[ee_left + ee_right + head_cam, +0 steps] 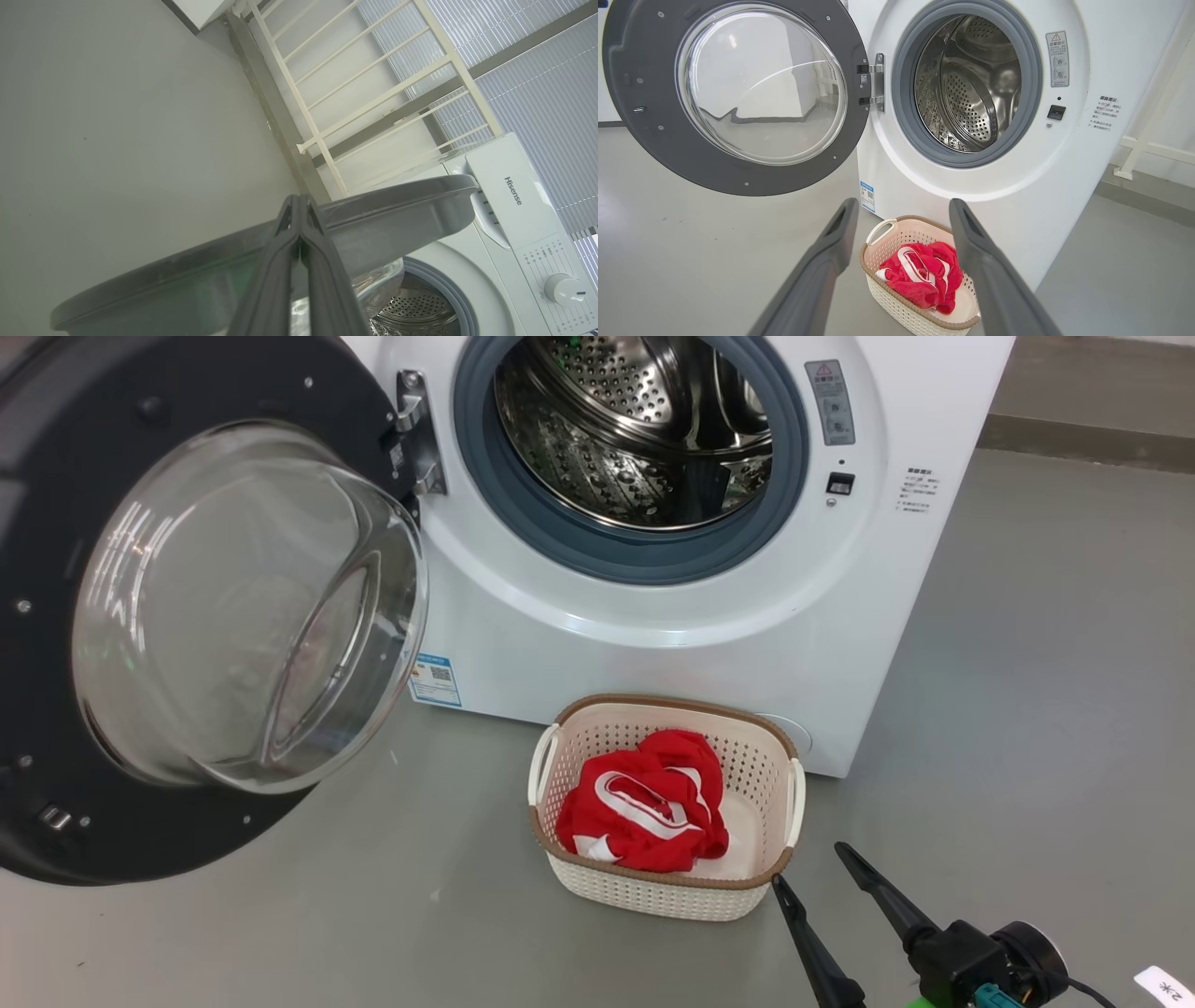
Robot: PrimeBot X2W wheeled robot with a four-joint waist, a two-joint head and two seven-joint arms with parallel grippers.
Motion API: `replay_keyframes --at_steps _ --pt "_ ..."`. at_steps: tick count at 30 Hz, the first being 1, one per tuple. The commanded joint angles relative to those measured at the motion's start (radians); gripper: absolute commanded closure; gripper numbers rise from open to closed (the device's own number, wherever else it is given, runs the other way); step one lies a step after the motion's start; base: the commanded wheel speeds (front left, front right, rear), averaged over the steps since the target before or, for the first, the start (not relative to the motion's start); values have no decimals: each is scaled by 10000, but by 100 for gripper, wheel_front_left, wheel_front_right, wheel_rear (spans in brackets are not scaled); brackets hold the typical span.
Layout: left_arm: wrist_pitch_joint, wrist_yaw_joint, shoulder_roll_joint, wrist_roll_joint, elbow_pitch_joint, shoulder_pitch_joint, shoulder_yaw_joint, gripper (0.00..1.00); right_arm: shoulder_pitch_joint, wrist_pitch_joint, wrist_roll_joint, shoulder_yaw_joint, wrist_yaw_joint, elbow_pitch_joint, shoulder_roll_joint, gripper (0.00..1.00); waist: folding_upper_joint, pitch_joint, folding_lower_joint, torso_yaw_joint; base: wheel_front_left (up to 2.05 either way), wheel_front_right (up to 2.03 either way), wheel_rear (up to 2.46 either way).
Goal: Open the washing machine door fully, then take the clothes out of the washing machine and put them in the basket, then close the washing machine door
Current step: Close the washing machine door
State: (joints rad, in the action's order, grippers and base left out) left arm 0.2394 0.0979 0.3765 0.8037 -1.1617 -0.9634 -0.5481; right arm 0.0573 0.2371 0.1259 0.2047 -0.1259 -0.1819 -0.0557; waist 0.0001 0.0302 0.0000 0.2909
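Open and empty, the right gripper (808, 865) hangs beside the cream perforated plastic basket (653, 899) holding the red white-striped clothes (644, 803). The left gripper (299, 200), shut and empty, sits by the round black-rimmed glass door (187, 392); a steady push should latch it to the white washing machine (653, 663).

Right jaws wide apart, left jaws pressed together.
The right wrist (990, 966) sits low at the head view's right corner, and the two long dark right fingers (882, 891) reach up and leftward, spread with a clear gap between the tips. The left fingers (322, 270) lie flat against each other, tips touching, rising from the left wrist view's bottom edge.
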Motion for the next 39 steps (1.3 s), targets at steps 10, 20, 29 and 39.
replay_keyframes --at_steps 10,20,29,39 --pt "511 242 690 279 -200 -89 19 100 -227 -44 90 143 -48 336 -192 0 -1 -43 0 -180 0 0 0" --pt "1588 315 542 633 -247 -62 203 100 -189 -59 61 120 -48 407 -164 0 -1 -63 0 -169 0 0 0" --pt "2572 325 91 1264 558 235 447 100 -210 -43 56 89 -48 416 -117 0 -1 -170 0 -62 0 0 0" --pt "3349 327 -599 2269 1511 670 317 100 -211 37 82 39 -48 327 -35 0 -1 -218 0 173 0 0 0"
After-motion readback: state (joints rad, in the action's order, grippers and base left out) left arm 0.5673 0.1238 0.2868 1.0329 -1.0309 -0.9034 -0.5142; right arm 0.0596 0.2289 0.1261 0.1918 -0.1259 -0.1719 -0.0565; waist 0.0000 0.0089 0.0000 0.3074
